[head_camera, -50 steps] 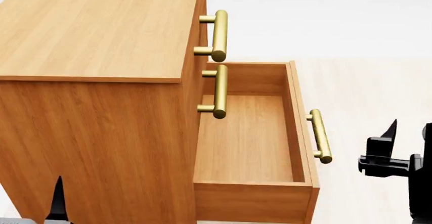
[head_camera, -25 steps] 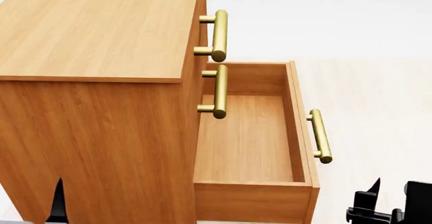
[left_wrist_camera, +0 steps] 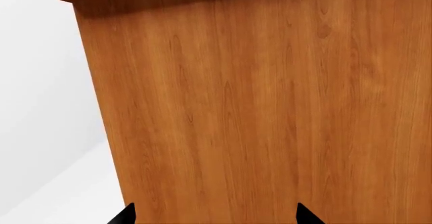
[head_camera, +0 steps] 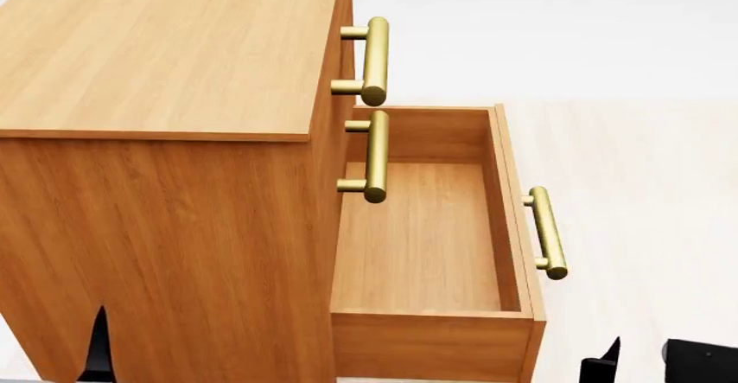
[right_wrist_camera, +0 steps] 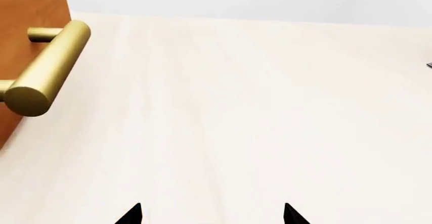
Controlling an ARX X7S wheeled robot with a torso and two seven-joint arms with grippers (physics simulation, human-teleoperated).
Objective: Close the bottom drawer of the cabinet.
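The cabinet (head_camera: 162, 141) stands at the left, its bottom drawer (head_camera: 433, 253) pulled out to the right beneath two upper drawer handles (head_camera: 372, 106), on the floor (head_camera: 645, 167).

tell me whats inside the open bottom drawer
Nothing visible: the bottom drawer shows only its bare wooden floor. The strip under the cabinet front, beneath the middle handle, is hidden.

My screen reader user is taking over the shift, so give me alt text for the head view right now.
The bottom drawer stands pulled far out of the cabinet, empty, its brass handle untouched. The two upper drawers above it are shut. The right gripper shows only at the lower right corner, well clear of the handle; a dark tip of the left gripper shows against the cabinet's side.
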